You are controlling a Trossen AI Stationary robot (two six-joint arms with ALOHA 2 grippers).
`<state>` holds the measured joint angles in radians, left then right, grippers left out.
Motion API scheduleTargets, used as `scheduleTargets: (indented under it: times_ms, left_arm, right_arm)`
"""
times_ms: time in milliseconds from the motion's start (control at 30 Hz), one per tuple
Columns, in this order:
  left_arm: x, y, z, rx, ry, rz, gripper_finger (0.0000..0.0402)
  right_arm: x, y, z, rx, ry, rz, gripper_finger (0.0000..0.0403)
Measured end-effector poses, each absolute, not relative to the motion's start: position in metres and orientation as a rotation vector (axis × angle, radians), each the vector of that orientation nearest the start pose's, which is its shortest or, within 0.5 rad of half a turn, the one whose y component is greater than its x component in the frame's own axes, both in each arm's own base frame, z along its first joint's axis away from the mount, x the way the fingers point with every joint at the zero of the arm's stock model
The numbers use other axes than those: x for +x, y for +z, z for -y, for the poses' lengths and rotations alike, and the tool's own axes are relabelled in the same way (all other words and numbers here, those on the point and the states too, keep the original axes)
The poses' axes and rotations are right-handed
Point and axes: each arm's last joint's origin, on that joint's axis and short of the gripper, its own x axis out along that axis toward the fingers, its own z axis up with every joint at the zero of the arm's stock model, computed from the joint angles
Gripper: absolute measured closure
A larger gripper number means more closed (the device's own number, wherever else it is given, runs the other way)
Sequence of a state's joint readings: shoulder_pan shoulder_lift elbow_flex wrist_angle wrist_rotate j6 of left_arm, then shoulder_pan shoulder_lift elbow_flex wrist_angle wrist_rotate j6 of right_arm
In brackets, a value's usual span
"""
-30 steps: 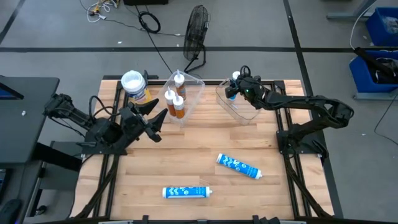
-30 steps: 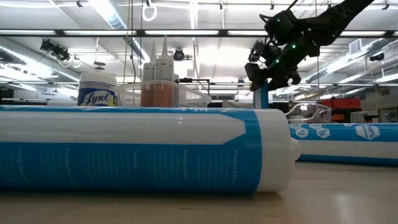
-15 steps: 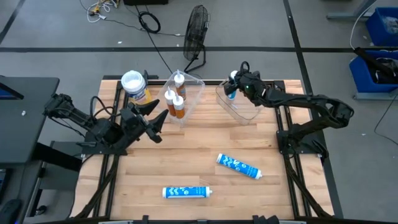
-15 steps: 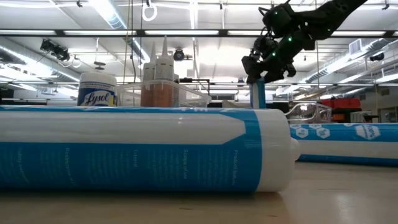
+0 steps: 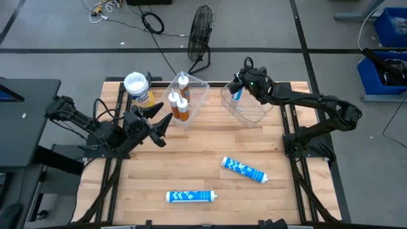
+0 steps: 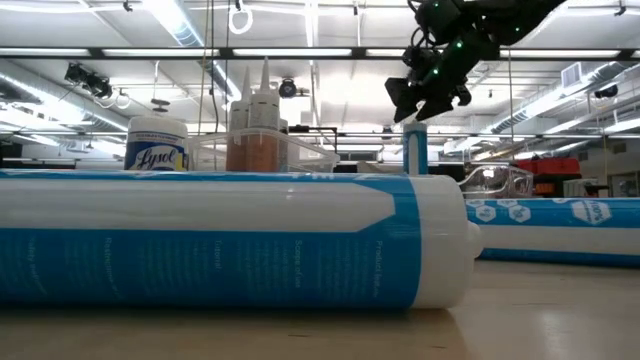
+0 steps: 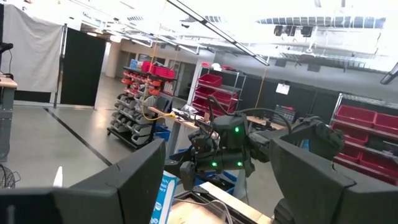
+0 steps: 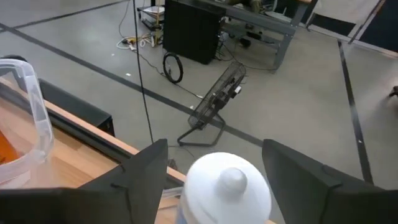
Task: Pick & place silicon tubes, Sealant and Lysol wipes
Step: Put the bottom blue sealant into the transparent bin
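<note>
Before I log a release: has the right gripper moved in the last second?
Yes. In the low view the right gripper has risen off the upright blue-and-white tube, now open above its cap.

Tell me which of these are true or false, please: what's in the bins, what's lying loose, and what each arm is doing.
1. Two blue-and-white tubes lie loose on the table. True.
2. The Lysol wipes sit inside a bin. False: they stand on the table beside the left bin.
3. The left bin holds orange-brown tubes. True.
4. The left gripper is over the right bin. False: the right gripper is, above an upright blue tube.
</note>
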<state>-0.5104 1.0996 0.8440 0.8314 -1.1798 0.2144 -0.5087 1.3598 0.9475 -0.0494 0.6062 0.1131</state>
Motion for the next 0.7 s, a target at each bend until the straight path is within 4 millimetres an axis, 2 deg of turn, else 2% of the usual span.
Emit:
scheduleTargets:
  times_ms: [200, 400, 533, 700]
  left_arm:
    - [0.202, 0.377, 0.089, -0.219, 0.662, 0.301, 0.011]
    - [0.201, 0.374, 0.095, -0.194, 0.636, 0.272, 0.011]
    - [0.2, 0.373, 0.099, -0.182, 0.614, 0.258, 0.011]
    - [0.196, 0.372, 0.105, -0.172, 0.486, 0.251, 0.011]
  right_arm:
    - [0.252, 0.296, 0.159, 0.06, -1.128, -0.425, 0.0138]
    - [0.259, 0.339, 0.152, -0.005, -1.073, -0.431, 0.0138]
    - [0.261, 0.375, 0.138, -0.014, -0.986, -0.447, 0.0138]
    - [0.258, 0.41, 0.109, 0.008, -0.893, -0.496, 0.0138]
